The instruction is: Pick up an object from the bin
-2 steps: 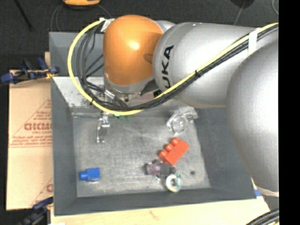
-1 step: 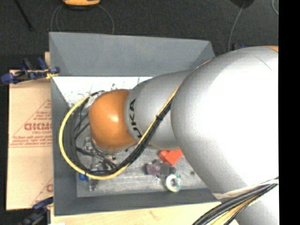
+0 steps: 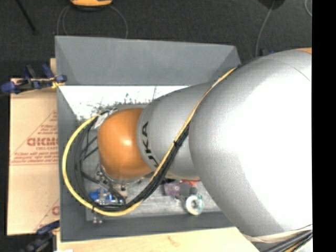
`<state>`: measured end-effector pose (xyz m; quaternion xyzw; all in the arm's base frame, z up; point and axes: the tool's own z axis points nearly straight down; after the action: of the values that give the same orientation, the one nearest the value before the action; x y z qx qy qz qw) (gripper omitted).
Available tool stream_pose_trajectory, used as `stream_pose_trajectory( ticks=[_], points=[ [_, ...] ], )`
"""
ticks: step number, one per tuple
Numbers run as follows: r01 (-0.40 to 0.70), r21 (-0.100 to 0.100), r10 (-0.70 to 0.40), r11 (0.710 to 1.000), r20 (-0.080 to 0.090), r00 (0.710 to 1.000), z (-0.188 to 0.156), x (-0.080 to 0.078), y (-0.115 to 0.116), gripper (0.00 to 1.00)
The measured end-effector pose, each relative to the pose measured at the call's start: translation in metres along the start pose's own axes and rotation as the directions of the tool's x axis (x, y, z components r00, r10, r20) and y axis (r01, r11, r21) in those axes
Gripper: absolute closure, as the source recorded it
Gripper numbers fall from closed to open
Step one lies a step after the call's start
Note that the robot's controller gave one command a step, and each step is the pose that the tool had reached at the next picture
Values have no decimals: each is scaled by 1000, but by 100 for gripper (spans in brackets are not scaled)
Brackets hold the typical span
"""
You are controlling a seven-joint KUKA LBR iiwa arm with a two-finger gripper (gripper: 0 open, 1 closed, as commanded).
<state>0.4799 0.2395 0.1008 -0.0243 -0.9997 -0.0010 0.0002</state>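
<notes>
The grey metal bin (image 3: 147,62) sits on a dark surface (image 3: 173,14), and its pale floor (image 3: 113,96) is open along the far wall. The arm (image 3: 252,151) covers the right side. Under the orange cover (image 3: 121,143), the tool (image 3: 111,189) hangs left of the view's centre, over a small blue thing (image 3: 102,197). Whether it is released or clenched, I cannot tell. A whitish ring (image 3: 194,204) lies by the bottom wall.

A small blue thing (image 3: 101,197) lies partly hidden in the lower-left corner of the bin (image 3: 157,62). A pale ring (image 3: 194,204), like a tape roll, lies by the lower wall, with a purple-grey thing (image 3: 176,188) just beside it.
</notes>
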Motion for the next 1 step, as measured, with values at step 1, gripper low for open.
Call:
stream_pose_trajectory(
  ticks=[1],
  points=[
    [-144, 3, 144, 990, -1, 990, 1, 0, -29, 0]
  ],
)
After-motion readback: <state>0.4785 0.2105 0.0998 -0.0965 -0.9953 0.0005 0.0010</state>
